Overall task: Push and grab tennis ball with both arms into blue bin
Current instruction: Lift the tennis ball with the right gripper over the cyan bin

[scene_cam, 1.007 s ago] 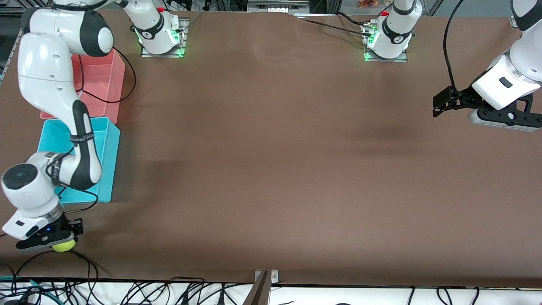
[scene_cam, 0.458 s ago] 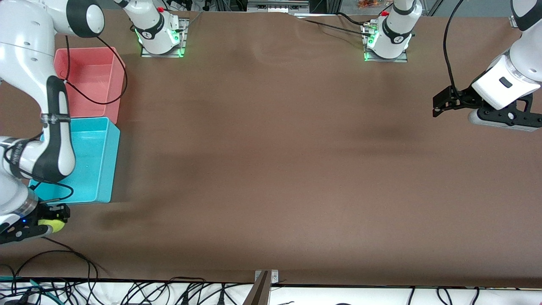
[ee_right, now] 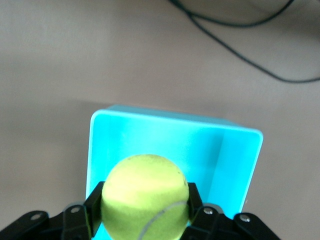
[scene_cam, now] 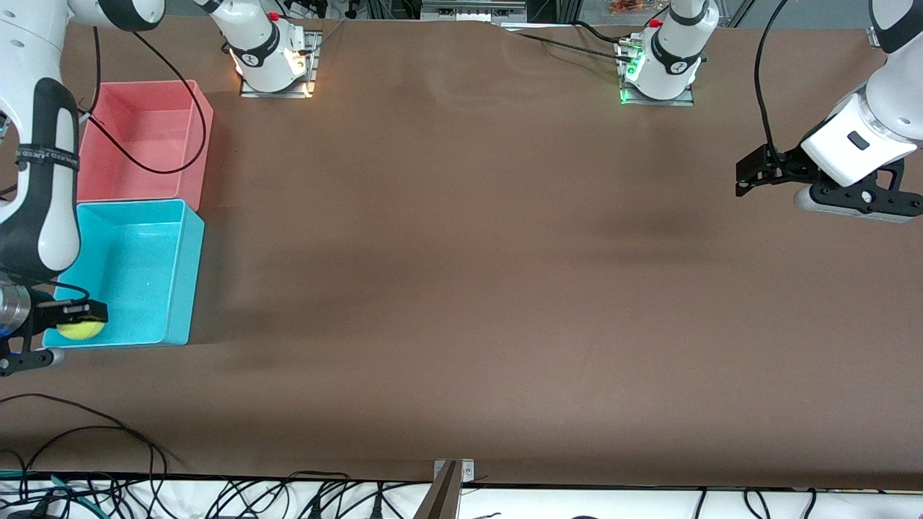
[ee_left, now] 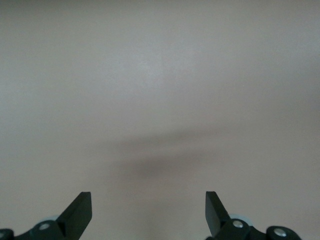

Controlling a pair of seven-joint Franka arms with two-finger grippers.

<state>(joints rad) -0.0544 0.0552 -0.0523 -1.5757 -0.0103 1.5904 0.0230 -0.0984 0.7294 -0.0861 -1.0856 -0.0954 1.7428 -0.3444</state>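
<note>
The right claw is clamped on the tennis ball, its two black fingers pressed against the ball's sides. It hangs over the blue bin, right at the bin's corner nearest the front camera and out toward the worktop's edge at the right arm's end. In the right wrist view the ball sits above the bin's open mouth, with the bin's rim showing past it on the far side and the two sides and bare brown worktop outside that. The bin's floor looks bare. Just past the blue bin, farther from the front camera and touching it wall to wall, stands a pink bin. A black cable droops from the right arm across the pink bin's mouth.

The left claw waits with its fingers spread wide and nothing between them, up over open worktop at the left arm's end, well apart from both bins. Between the two arms the brown surface stretches wide and unbroken. Loose cables trail along the edge nearest the front camera.
</note>
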